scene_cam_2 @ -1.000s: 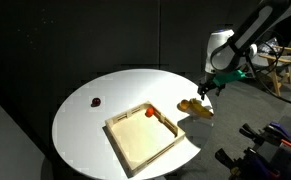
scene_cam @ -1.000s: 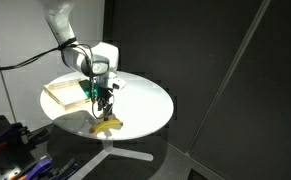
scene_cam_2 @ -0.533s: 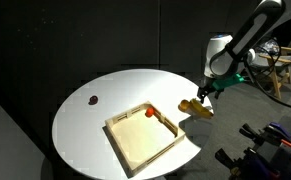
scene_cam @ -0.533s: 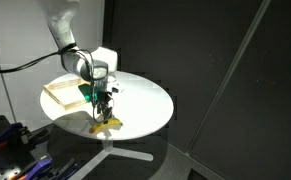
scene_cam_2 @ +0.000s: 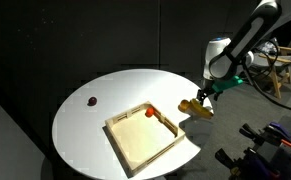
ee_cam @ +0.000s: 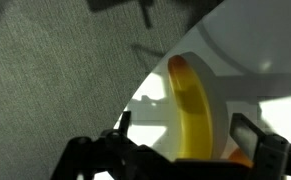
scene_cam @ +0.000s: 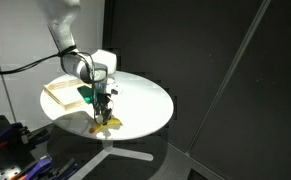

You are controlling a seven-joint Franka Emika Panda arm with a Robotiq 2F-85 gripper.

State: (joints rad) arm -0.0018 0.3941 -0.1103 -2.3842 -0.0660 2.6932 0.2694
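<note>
A yellow banana (ee_cam: 191, 110) lies near the edge of the round white table (scene_cam_2: 105, 85). It also shows in both exterior views (scene_cam: 107, 124) (scene_cam_2: 194, 106). My gripper (ee_cam: 188, 140) is open and straddles the banana, one finger on each side, just above it. In the exterior views the gripper (scene_cam: 104, 106) (scene_cam_2: 202, 94) hangs right over the banana, close to the table edge. The far tip of the banana is orange-brown.
A shallow wooden tray (scene_cam_2: 145, 138) sits on the table with a small red object (scene_cam_2: 151, 112) at its corner. A small dark red thing (scene_cam_2: 92, 100) lies further off. Grey carpet (ee_cam: 55, 80) lies beyond the table edge.
The gripper has come down a little toward the banana. The banana has not moved.
</note>
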